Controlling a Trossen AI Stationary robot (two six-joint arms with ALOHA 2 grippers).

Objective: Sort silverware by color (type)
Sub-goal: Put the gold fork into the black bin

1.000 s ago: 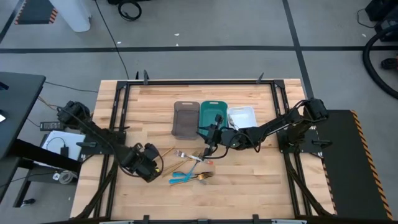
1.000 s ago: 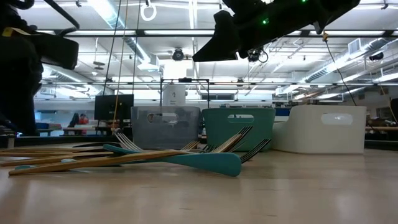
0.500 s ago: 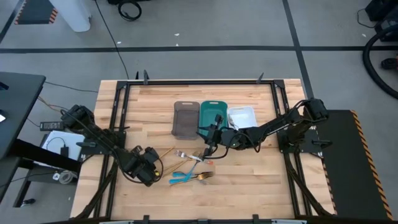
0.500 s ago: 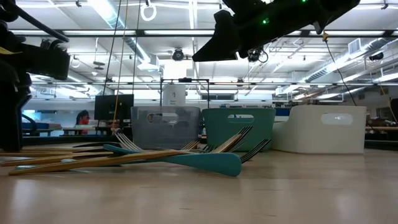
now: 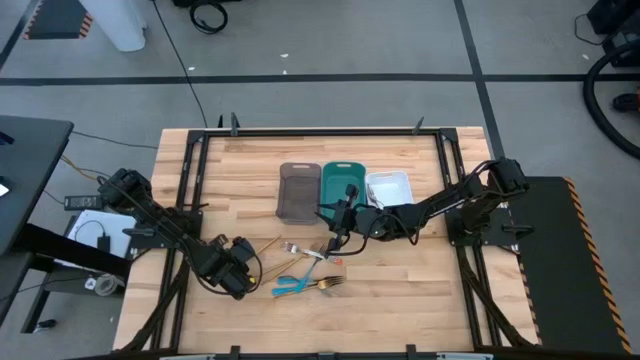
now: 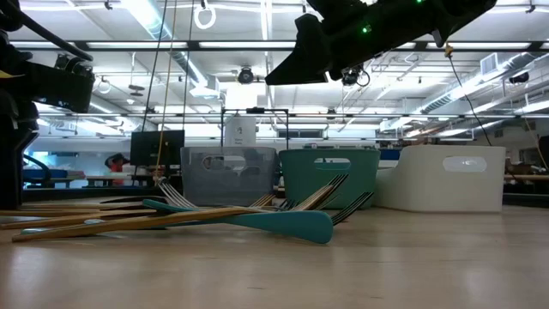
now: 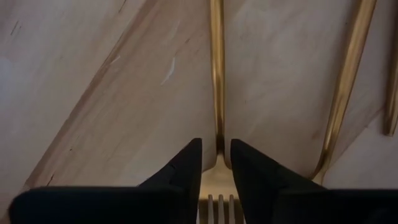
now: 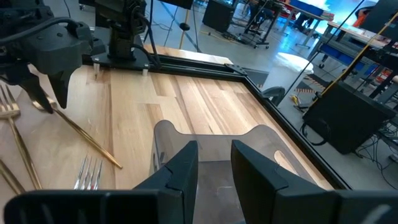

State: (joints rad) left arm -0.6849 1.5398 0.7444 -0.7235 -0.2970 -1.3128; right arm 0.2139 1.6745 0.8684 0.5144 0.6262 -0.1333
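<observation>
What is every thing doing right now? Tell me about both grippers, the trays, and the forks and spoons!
left gripper, low over a gold fork.
gold fork, lying flat on the table.
right gripper, open, empty, raised near the trays.
grey-brown tray, looks empty.
teal tray, looks empty.
white tray, holding a silver utensil.
other silverware, loose on the table, unsorted.
</observation>
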